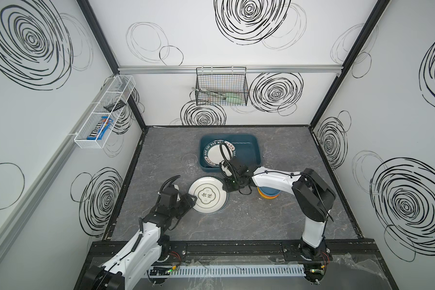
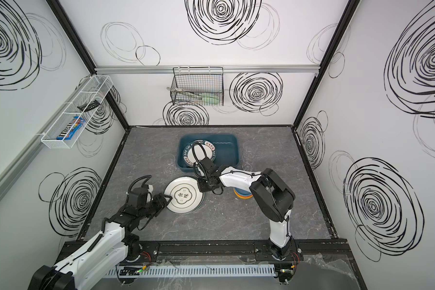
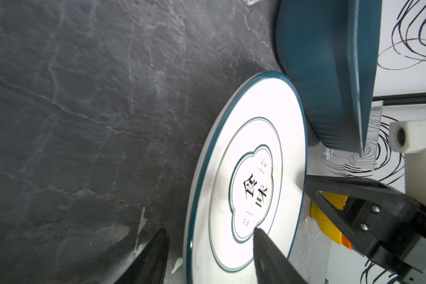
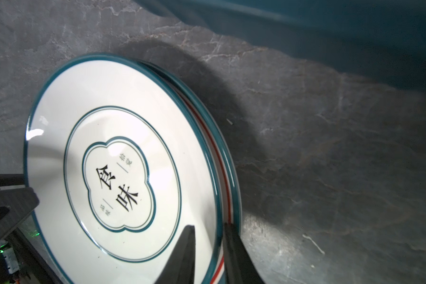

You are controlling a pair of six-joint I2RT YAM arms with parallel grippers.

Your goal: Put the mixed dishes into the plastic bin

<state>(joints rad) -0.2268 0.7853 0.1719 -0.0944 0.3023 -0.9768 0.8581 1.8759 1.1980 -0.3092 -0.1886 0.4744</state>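
A white plate (image 1: 207,194) with Chinese characters tops a small stack of plates in the middle of the table. My right gripper (image 4: 209,226) is shut on its right rim, one finger on top and one wedged under it, above a red-striped plate (image 4: 228,196). My left gripper (image 3: 210,231) stands open astride the left rim, one finger over the plate and one outside it. The dark teal plastic bin (image 1: 259,150) behind holds another plate (image 1: 215,153). Stacked blue, yellow and orange bowls (image 1: 269,197) sit under my right arm. Clear cups (image 1: 190,163) (image 1: 269,150) flank the bin.
A black wire basket (image 1: 221,86) hangs on the back wall. A white mesh shelf (image 1: 103,113) hangs on the left wall. Walls enclose the grey stone-look table on three sides, and a black rail runs along its front edge.
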